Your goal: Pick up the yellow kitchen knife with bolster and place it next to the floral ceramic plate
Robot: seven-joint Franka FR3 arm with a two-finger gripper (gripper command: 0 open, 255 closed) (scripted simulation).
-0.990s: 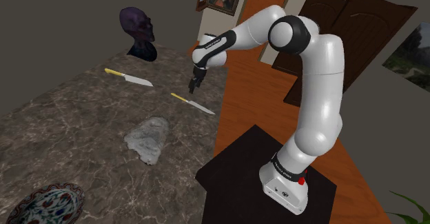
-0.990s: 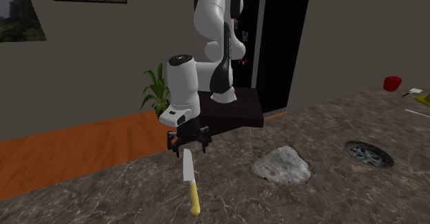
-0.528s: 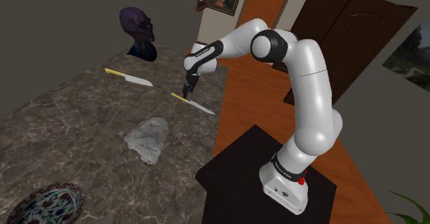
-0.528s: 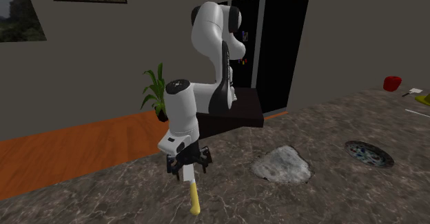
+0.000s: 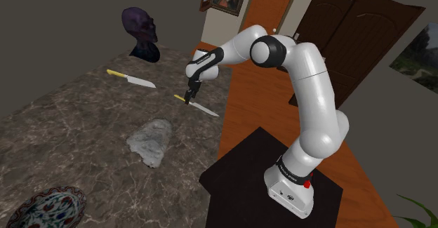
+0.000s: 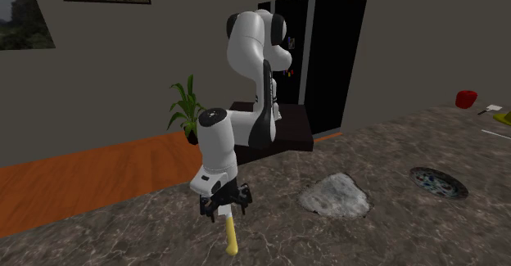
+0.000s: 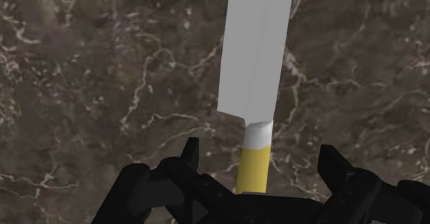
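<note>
Right at the edge of the marble surface [image 5: 70, 135], on the shoulder view's right side, the yellow-handled knife [image 7: 256, 85] lies flat, with a grey bolster between handle and blade. The claw [image 7: 259, 150] sits low over it, its fingers spread apart on either side of the handle near the bolster and not touching it as far as I can see.

What worries me:
- The knife is thin and flat, so the fingers could scrape the stone or just skate over the handle when they close.
- A nudge instead of a clean pinch could push it off that nearby edge.
- With a grip this close to the bolster, I'd guess the blade droops or swivels on the lift.
- The floral plate [image 5: 70, 193] is well apart, so a loose hold has a long carry to fail on.

Count-wise there are two yellow-handled knives, this one and another knife [image 5: 131, 78] further back, so a mix-up is possible. Then there's one plate, one grey lumpy patch [image 5: 151, 142] and one dark bust [image 5: 140, 30].
</note>
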